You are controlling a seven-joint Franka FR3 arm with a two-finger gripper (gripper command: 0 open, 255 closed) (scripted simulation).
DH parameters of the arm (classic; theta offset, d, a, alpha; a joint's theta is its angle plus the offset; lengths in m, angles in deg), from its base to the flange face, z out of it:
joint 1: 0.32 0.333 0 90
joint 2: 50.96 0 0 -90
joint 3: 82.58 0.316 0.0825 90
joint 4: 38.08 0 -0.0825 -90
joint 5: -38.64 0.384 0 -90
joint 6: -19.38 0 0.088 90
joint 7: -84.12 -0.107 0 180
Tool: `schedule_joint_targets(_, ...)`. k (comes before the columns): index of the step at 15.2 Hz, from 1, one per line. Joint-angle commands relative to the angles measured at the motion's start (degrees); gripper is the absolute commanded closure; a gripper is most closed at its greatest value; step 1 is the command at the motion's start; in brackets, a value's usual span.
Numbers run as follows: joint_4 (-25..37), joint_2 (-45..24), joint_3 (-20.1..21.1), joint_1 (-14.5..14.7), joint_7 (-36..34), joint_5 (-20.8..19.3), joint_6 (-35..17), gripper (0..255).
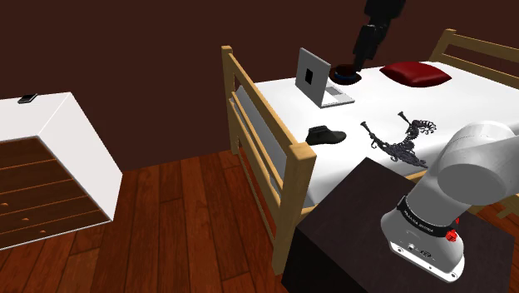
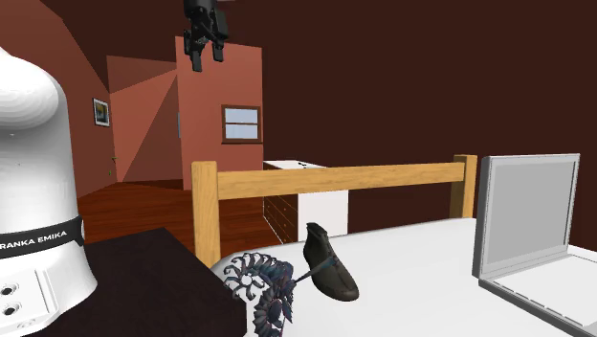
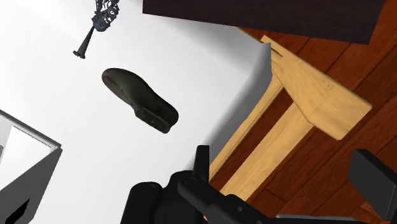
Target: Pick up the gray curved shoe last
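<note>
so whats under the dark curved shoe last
The dark curved shoe last lies on the white bed top, nothing else showing beneath; the patch right under its sole is covered.

Spread across the white bed [image 1: 449, 108] with its pale wooden frame: a dark shoe last [image 1: 325, 134], an open laptop [image 1: 318, 79], a red pillow [image 1: 416, 73], a spiky dark ornament [image 1: 399, 139].

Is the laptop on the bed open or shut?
Open: the laptop has its screen standing up, with its base lying flat on the white bed.
</note>
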State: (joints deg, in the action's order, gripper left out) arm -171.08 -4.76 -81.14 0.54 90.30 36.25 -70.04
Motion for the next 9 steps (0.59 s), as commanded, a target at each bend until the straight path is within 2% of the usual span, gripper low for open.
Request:
schedule_joint_targets(1, 0.0, 0.0, 0.0, 0.0, 0.0, 0.0, 0.0, 0)
schedule_joint_targets(9, -11.15, -0.48, -10.99, 1.18, 17.81, -5.64, -12.33, 0)
